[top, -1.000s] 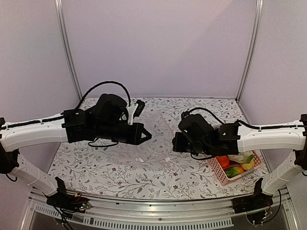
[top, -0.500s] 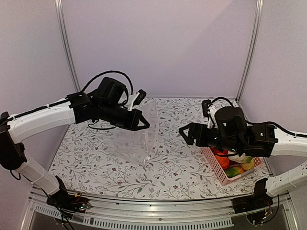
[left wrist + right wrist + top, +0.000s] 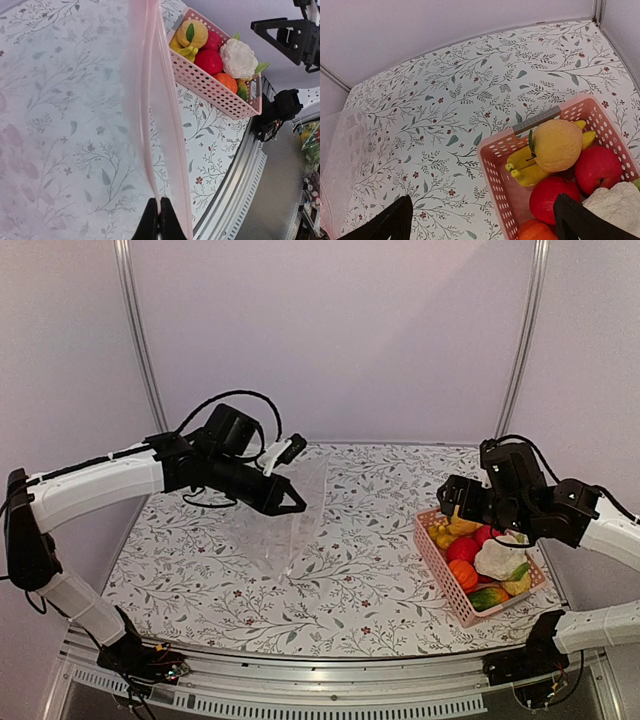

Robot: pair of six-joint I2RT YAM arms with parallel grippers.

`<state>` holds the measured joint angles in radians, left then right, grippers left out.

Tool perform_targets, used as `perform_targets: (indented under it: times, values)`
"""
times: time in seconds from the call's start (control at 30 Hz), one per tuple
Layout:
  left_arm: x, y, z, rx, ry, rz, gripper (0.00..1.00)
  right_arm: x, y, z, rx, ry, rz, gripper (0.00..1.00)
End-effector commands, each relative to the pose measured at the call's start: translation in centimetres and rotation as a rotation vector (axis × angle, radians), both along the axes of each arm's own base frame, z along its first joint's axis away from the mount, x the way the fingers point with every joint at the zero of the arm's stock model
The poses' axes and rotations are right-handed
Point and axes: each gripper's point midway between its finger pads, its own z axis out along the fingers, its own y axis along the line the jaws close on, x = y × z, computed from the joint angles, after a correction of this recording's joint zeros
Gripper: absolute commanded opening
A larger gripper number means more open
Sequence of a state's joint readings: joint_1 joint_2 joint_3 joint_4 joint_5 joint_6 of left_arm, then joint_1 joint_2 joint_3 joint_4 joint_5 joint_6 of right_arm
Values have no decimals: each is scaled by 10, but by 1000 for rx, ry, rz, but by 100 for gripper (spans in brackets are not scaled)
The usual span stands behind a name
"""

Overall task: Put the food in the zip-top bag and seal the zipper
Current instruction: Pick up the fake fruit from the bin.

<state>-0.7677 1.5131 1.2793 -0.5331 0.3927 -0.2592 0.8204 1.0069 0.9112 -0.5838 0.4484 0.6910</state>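
The clear zip-top bag (image 3: 283,530) hangs from my left gripper (image 3: 296,504), its bottom resting on the table. In the left wrist view that gripper (image 3: 160,220) is shut on the bag's pink zipper (image 3: 148,125) strip. The food lies in a pink basket (image 3: 437,558) at the right: a cauliflower (image 3: 612,206), red fruits (image 3: 598,167), a yellow-orange fruit (image 3: 559,145), a banana (image 3: 526,169) and an orange piece (image 3: 535,231). My right gripper (image 3: 449,503) hovers open above the basket's far left end, holding nothing. Its fingers (image 3: 395,220) straddle the basket rim (image 3: 492,175).
The floral tablecloth (image 3: 370,570) covers the table. Purple walls with metal posts (image 3: 515,350) close the back and sides. A metal rail (image 3: 330,685) runs along the near edge. The bag's side (image 3: 342,150) shows at the left of the right wrist view.
My right gripper has let go of the bag, opened wide and swung right to above the basket. The left gripper has kept its grip and drawn the bag toward the back wall and slightly left.
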Motion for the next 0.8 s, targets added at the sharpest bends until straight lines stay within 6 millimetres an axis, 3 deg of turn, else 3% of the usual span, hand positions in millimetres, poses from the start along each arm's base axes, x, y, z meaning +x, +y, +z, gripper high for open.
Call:
perform_targets:
  times: [0.0, 0.33, 0.47, 0.77]
  values:
    - [8, 9, 0, -20, -17, -20, 0, 14, -40, -40, -50, 144, -81, 99]
    - [22, 30, -9, -2, -11, 36, 0, 48, -72, -81, -91, 273, -124, 99]
    - [27, 39, -18, 32, -8, 70, 0, 59, -72, -92, -93, 294, -107, 99]
    - [28, 44, -16, 50, -22, 81, 0, 76, -76, -120, -149, 365, -125, 91]
